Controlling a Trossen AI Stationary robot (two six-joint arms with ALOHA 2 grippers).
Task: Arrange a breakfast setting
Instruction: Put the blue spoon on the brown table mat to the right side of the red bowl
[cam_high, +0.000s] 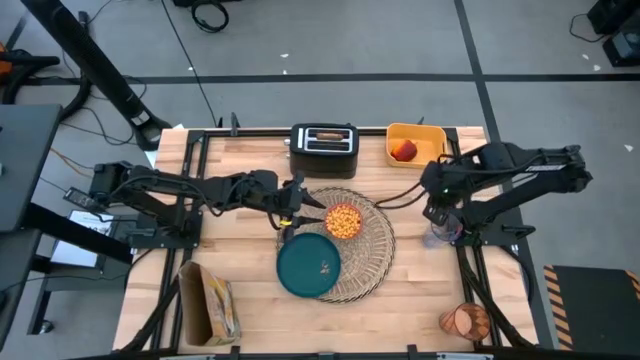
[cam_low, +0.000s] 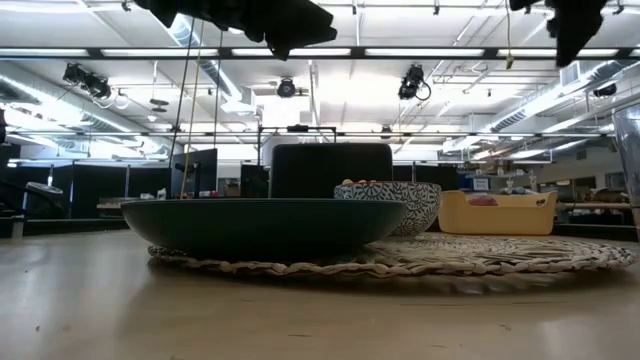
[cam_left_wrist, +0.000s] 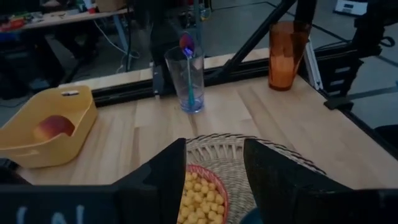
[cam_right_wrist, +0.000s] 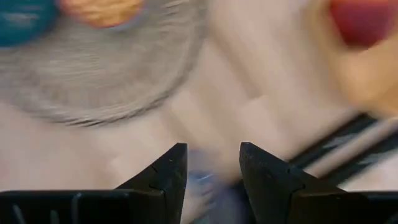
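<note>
A round woven placemat lies mid-table. On it stands a small patterned bowl of yellow cereal, and a dark teal plate rests on its near left part. My left gripper hovers open above the bowl's left side, well clear of it in the low view. My right gripper points steeply down, open, above a clear glass that holds the blue spoon. The red fruit lies in the yellow bin. The orange tumbler stands at the near right corner.
A black toaster stands at the far edge, next to the yellow bin. An open cereal box lies at the near left. Black frame rails run along the table's sides. Bare wood shows between the placemat and the glass.
</note>
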